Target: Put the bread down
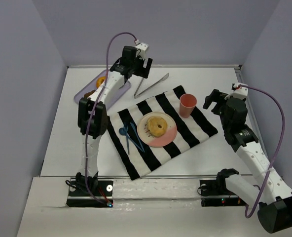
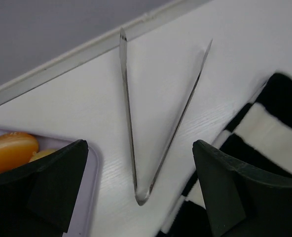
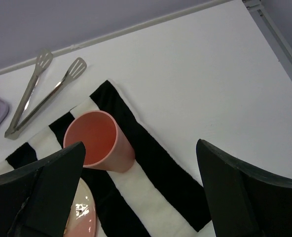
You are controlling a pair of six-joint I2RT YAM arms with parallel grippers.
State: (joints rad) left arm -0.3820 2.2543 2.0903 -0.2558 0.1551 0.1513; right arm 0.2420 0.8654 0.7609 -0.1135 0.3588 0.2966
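Now, you are looking at a white table (image 1: 210,79) inside lavender walls (image 1: 185,29), with a striped cloth (image 1: 198,129) lying across it. The bread (image 1: 158,126) is sitting on the pink plate (image 1: 169,140) mid-cloth. Your left gripper (image 1: 137,68) is hanging spread at eleven o'clock of the plate and your right gripper (image 1: 212,99) is hovering spread at two o'clock.

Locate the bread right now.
Top external view: the bagel sits on the pink-and-cream plate mid striped cloth, with the blue utensils to its left and the pink cup behind-right.
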